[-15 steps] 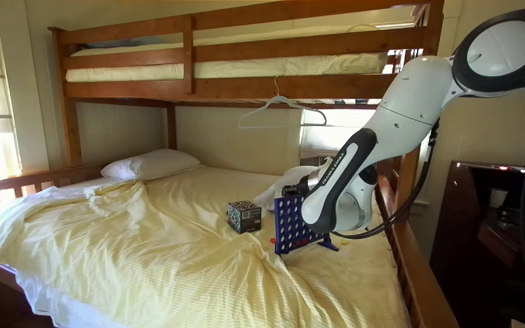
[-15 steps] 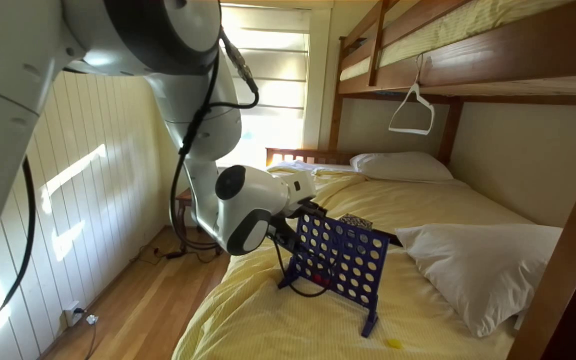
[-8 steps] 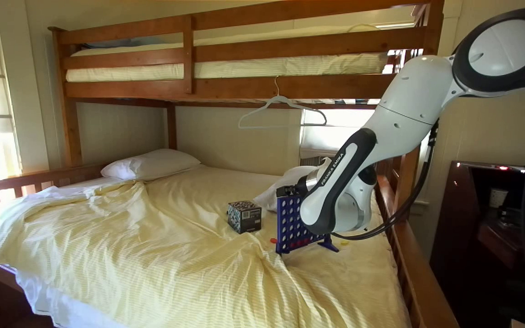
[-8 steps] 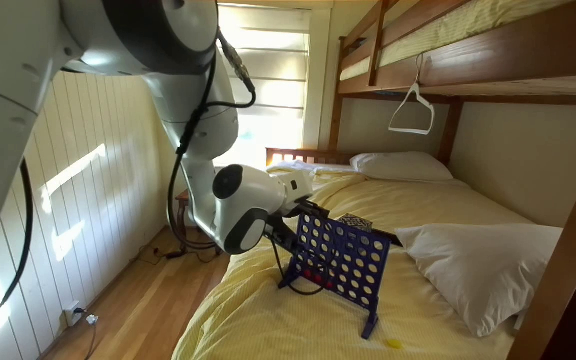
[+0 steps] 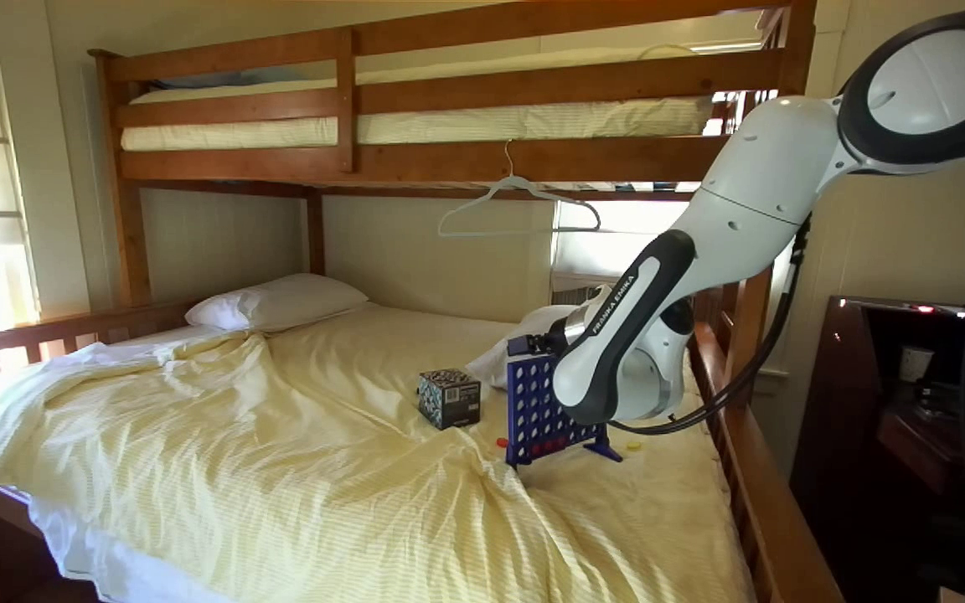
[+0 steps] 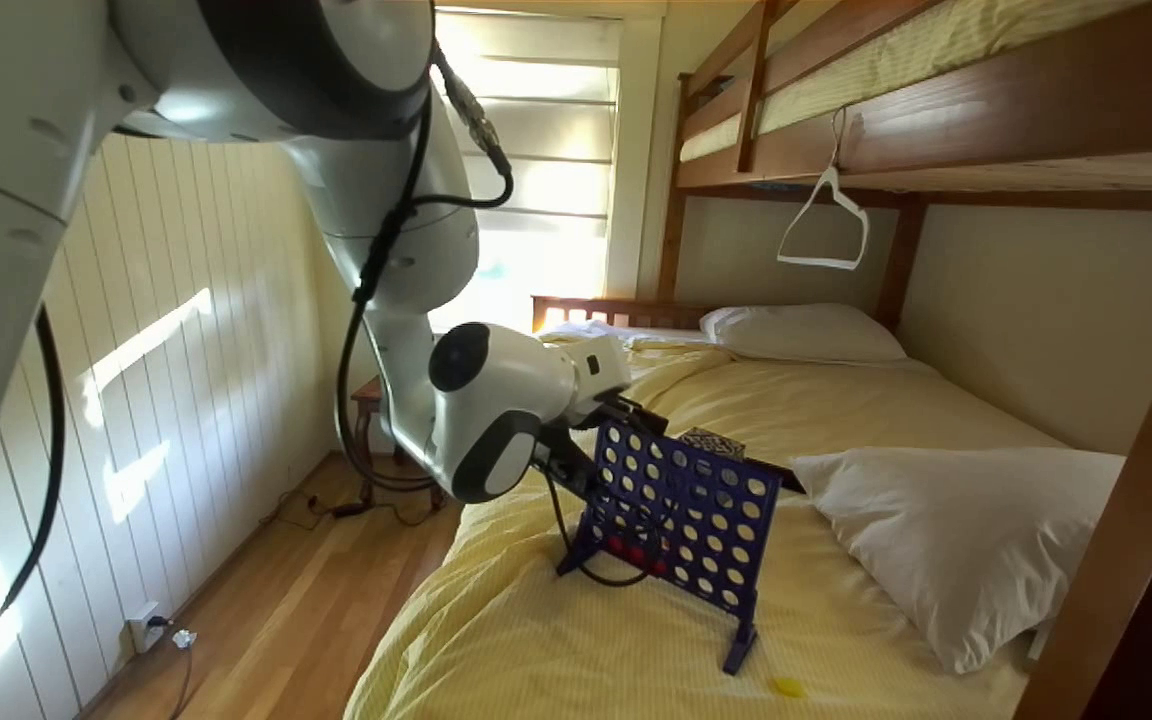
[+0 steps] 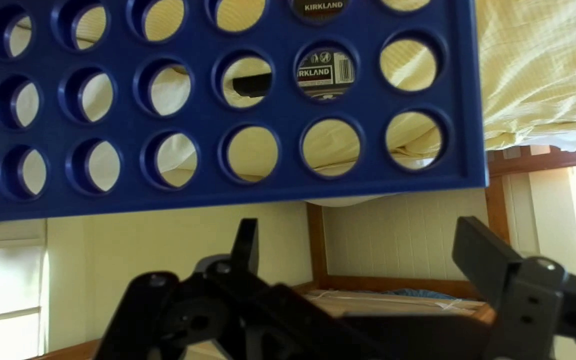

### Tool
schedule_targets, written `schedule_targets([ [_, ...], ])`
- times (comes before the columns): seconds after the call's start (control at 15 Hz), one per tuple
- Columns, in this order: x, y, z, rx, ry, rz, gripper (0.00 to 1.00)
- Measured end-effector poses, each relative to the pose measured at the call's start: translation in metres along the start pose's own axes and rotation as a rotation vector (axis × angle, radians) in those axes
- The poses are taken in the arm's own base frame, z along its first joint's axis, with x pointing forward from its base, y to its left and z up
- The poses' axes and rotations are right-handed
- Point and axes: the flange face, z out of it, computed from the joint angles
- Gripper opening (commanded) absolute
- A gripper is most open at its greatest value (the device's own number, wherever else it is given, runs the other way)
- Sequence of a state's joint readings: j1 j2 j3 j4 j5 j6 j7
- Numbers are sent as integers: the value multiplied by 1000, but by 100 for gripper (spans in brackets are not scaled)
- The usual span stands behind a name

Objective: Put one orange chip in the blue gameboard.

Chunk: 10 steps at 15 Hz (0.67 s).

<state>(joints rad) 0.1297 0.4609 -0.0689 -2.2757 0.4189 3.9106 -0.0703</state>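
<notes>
1. Your black two-fingered gripper has its jaws spread wide with nothing between them, which suits a chip let go.

2. It sits at the top edge of the upright blue plastic gameboard, near one end. Chips drop in from above, likely why you are posted there; whether the fingers touch the board, you can't tell.

3. A few flat, round, orange-red chips sit side by side in what looks like the bottom row, held on edge by the grid. The task's chip is probably among them; which one isn't clear.

4. The board stands on the yellow striped cloth bedcover, soft footing, so a nudge could tip it; lift clear before swinging away.

5. Just beside it lies a loose orange-red disc; a flat yellow disc lies near one foot. You likely need neither.

6. The dark patterned cube-shaped box stands farther off, out of your way.
</notes>
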Motion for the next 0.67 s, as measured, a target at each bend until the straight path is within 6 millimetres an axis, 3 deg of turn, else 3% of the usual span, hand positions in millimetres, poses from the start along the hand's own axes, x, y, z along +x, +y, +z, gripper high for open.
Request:
schedule_targets([
  [0.33,24,7,-10,-4,40,25,100],
  [0.67,36,16,-28,-20,-6,62,100],
])
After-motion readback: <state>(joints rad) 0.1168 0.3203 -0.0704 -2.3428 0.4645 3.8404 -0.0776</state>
